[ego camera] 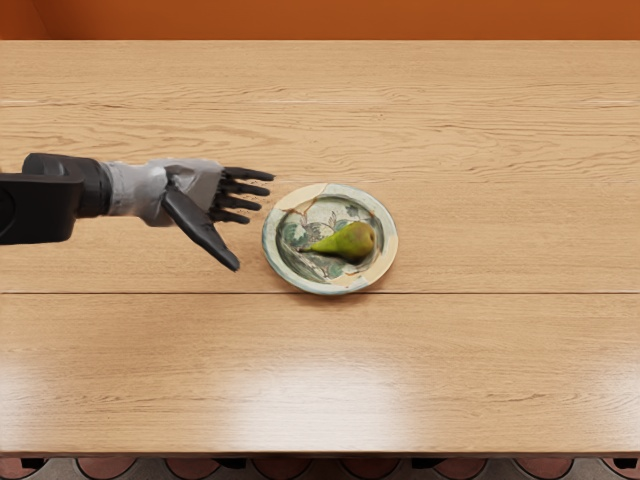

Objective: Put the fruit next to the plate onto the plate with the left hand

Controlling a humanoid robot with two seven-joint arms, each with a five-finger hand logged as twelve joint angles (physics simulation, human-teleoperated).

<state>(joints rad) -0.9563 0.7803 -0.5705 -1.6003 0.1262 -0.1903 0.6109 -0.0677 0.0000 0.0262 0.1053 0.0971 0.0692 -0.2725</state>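
Wood-grain table [320,380] spreads nearest me; farther back the pear [347,242] lies on the patterned plate [388,228], and my left hand [203,203] hovers just left of it, fingers [250,188] spread, empty.

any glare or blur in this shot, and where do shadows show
Head view: a broad pale sheen lies on the near part of the table, brightest low and left of centre. Head view: the pear, the plate and the open left hand all look sharp, with no blur. Head view: shadows are faint, only a thin dark line under the plate's near rim.
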